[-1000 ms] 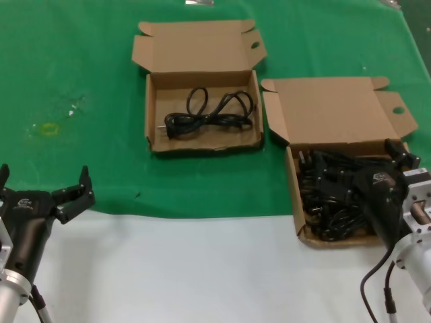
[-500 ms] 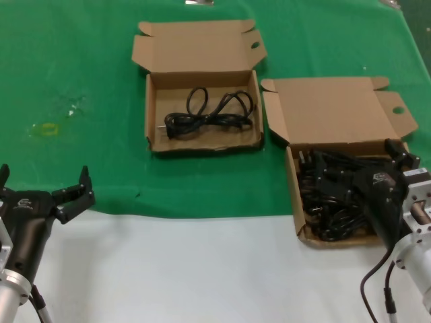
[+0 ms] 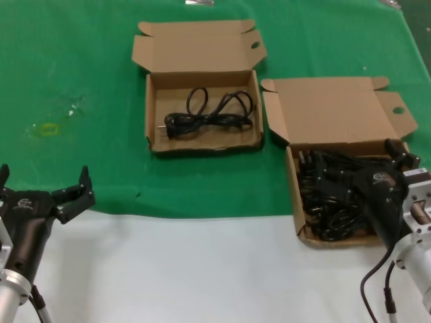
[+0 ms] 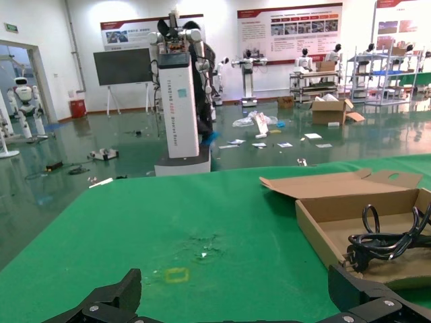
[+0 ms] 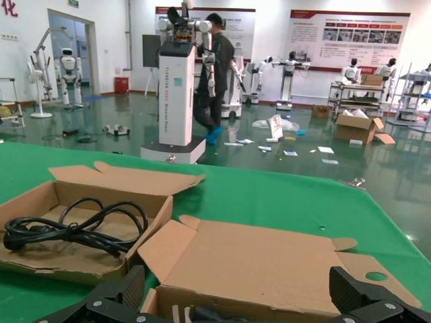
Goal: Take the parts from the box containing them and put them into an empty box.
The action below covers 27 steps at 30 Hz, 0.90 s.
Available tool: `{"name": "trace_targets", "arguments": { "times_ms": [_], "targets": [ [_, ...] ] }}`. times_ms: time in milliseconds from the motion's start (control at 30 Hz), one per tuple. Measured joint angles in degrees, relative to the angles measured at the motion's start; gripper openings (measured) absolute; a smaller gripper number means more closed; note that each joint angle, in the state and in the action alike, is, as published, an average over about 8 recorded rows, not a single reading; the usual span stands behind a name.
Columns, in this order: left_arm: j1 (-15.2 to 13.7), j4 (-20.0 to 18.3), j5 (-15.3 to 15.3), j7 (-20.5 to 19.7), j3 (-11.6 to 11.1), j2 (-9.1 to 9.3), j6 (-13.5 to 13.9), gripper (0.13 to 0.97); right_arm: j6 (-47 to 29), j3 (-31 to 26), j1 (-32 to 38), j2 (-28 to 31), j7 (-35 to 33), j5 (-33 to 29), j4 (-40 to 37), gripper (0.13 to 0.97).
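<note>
Little can be read. The white robot pedestal [image 4: 178, 101] behind the green surface [image 4: 202, 229] carries a vertical line of small lettering, too small to make out. Wall posters [image 5: 347, 37] behind it bear red headings and rows of pictures, illegible. A small white logo sits on each gripper housing, the left gripper [image 3: 47, 195] and the right gripper [image 3: 397, 161], unreadable.

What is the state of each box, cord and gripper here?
Wide box: lid open, holds one cord.
Looped cord: lying inside it.
Squarish box: lid open, full of cords.
Left gripper: open, idle over table edge.
Right gripper: open, above squarish box.
</note>
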Motion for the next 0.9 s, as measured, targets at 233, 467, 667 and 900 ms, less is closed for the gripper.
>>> {"name": "trace_targets", "arguments": {
  "times_ms": [233,467,667,900],
  "targets": [
    [0.00,0.00,0.00,0.00,0.00,0.00,0.00,0.966,0.00,0.00,0.00,0.00,0.00,0.00,0.00,0.966],
    [0.00,0.00,0.00,0.00,0.00,0.00,0.00,0.966,0.00,0.00,0.00,0.00,0.00,0.00,0.00,0.966],
    [0.00,0.00,0.00,0.00,0.00,0.00,0.00,0.966,0.00,0.00,0.00,0.00,0.00,0.00,0.00,0.966],
    [0.00,0.00,0.00,0.00,0.00,0.00,0.00,0.966,0.00,0.00,0.00,0.00,0.00,0.00,0.00,0.966]
  ]
}}
